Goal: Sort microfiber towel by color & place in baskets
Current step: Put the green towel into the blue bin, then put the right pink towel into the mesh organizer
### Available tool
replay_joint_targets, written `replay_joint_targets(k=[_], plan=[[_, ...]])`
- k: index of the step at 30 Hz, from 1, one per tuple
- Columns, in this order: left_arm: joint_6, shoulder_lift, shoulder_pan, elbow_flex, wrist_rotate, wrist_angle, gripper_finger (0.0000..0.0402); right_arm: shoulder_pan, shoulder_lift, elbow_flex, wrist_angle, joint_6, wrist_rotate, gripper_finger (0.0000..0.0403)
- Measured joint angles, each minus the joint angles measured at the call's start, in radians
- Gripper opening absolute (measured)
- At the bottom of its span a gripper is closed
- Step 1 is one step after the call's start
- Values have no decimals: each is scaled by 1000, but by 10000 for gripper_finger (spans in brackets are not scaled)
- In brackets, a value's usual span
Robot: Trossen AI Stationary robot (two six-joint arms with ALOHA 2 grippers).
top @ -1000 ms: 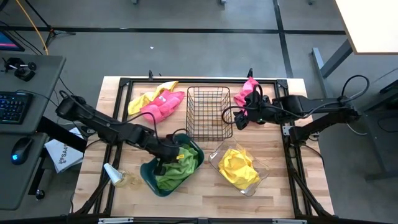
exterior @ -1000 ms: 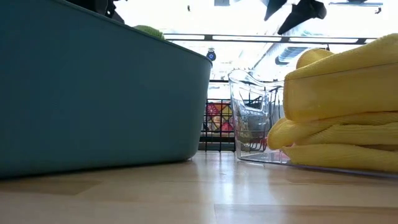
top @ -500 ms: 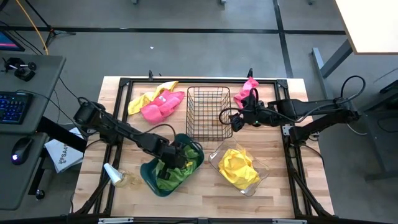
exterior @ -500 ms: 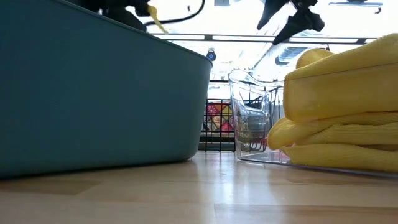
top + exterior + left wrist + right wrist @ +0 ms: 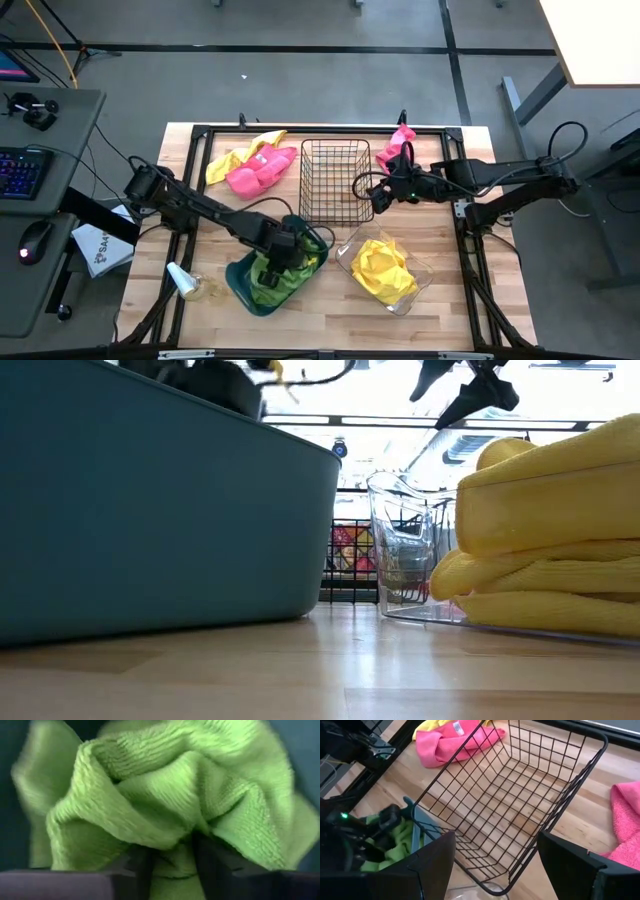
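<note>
My left end effector (image 5: 283,252) is buried in the green towels (image 5: 170,800) filling the teal bin (image 5: 243,283), so I cannot tell its grip. My right end effector (image 5: 495,865) hangs spread open over the empty wire basket (image 5: 520,795); yellow towels (image 5: 384,268) fill the clear bin (image 5: 345,252).

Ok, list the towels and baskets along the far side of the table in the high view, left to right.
Yellow towel → pink towel → black wire-mesh basket → second pink towel.

You see a wooden table (image 5: 440,310). On it sit a black wire basket (image 5: 335,180), a teal bin (image 5: 243,287), a clear bin (image 5: 424,268), pink towels (image 5: 258,172), a yellow towel (image 5: 222,163), and another pink towel (image 5: 395,148).
</note>
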Motion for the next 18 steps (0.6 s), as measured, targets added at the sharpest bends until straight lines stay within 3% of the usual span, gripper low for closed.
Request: replay_joint_targets(k=[9, 14, 18], plan=[[67, 0, 8, 266, 8, -355, 204, 0, 0, 1, 0, 0, -3, 277], [103, -18, 14, 373, 10, -580, 213, 0, 0, 1, 0, 4, -2, 277], [45, -113, 47, 360, 11, -600, 213, 0, 0, 1, 0, 15, 9, 277]])
